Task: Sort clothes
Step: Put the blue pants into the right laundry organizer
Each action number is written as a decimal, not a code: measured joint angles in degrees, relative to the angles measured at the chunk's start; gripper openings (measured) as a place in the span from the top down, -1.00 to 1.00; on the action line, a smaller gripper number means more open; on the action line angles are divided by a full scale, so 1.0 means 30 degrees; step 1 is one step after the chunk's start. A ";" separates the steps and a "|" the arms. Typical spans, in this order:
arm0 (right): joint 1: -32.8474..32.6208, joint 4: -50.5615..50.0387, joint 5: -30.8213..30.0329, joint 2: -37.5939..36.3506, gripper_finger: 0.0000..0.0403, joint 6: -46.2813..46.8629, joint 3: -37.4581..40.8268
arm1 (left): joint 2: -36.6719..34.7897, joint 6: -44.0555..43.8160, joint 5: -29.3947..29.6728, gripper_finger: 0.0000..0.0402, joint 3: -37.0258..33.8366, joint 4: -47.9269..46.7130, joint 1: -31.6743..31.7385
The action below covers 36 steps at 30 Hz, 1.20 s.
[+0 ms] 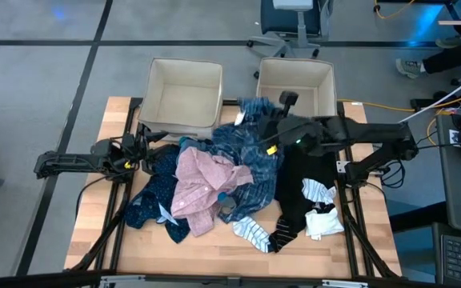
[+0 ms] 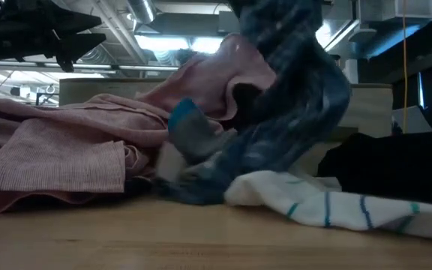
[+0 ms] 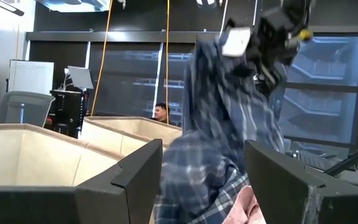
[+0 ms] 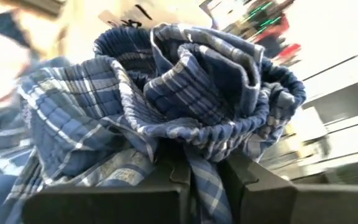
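Observation:
My right gripper (image 1: pixel 269 122) is raised over the pile's far side, shut on the blue plaid pants (image 1: pixel 246 148). In the low view the plaid pants hang down onto the heap. Beside them lie the pink shirt (image 1: pixel 202 184), the navy dotted top (image 1: pixel 152 196), a black piece (image 1: pixel 298 188), a striped sock (image 1: pixel 254 232) and white socks (image 1: pixel 322 220). My left gripper (image 1: pixel 140 150) waits open at the table's left, its fingers around nothing (image 3: pixel 204 186). My right gripper pinches a gathered bunch of the plaid pants (image 4: pixel 204 163) between its two fingers, several layers crumpled together. The fingers come from the table's right, slanting slightly down. The pants hang below the gripper, and their lower part (image 1: pixel 242 172) rests on the pile.
Two beige fabric bins stand at the far edge, one at the left (image 1: pixel 160 112) and one at the right (image 1: pixel 272 74). Bare wood (image 1: pixel 206 256) shows along the near edge. A person (image 3: pixel 161 113) sits in the room beyond the bins.

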<state>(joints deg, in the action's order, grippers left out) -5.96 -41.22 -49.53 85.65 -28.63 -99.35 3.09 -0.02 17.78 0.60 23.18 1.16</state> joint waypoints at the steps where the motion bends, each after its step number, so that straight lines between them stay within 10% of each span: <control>1: 0.0000 0.0747 -0.0342 -0.0006 0.82 -0.0986 -0.0342 | 0.0000 -0.0011 0.0000 -0.08 0.0000 -0.0002 0.0004; 19: 0.4605 1.2903 -0.0249 -0.0022 0.82 -2.0136 -0.5504 | -0.0007 -0.0492 0.0000 -0.08 0.0000 0.0463 0.0004; 26: 0.7927 1.1432 0.1842 -0.0147 0.82 -1.8208 -0.6075 | -0.0015 -0.0557 0.0000 -0.08 0.0000 0.0670 -0.0001; 36: 1.2846 0.3014 0.5332 -0.0785 0.82 -0.6814 -0.3271 | -0.0007 -0.0498 -0.0001 -0.08 0.0000 0.0576 0.0003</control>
<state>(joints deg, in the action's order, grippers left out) 32.58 -32.18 -33.54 83.29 -49.07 -109.17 3.07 -1.51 17.78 0.60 24.91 1.17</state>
